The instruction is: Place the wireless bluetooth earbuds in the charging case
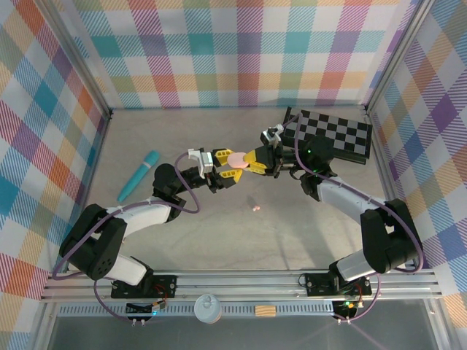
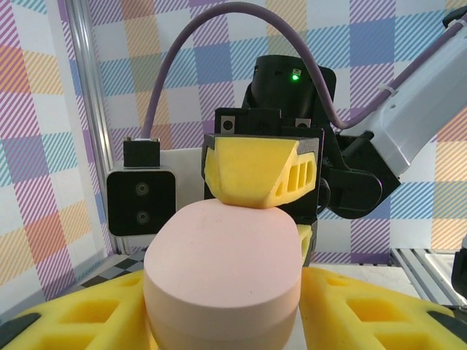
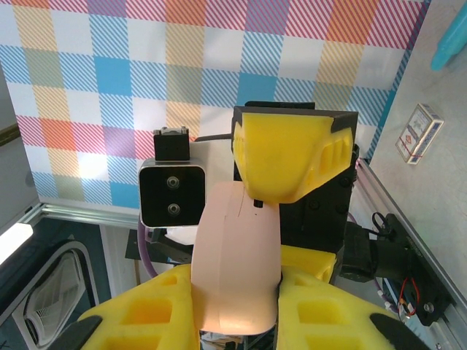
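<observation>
2 arms meet — jaws clasp pink case [image 1: 237, 157].

**Top external view.** Illumination is bright, even and diffuse, coming from above. The table [image 1: 292, 233] carries only faint, soft-edged shadows and a mild sheen. The corner post [image 1: 76, 58] leans outward toward the picture edge, a wide-angle effect.

**Left wrist view.** The scene is well lit. The pink charging case [image 2: 219, 277] lies very near the lens and renders slightly soft, with smooth shading across its upper face, while the patterned wall behind it is sharp. A green indicator lamp [image 2: 295, 74] glows as a small saturated spot.

**Right wrist view.** A blown-out white patch [image 3: 14, 244] marks the lower left margin. The case is evenly lit.
</observation>
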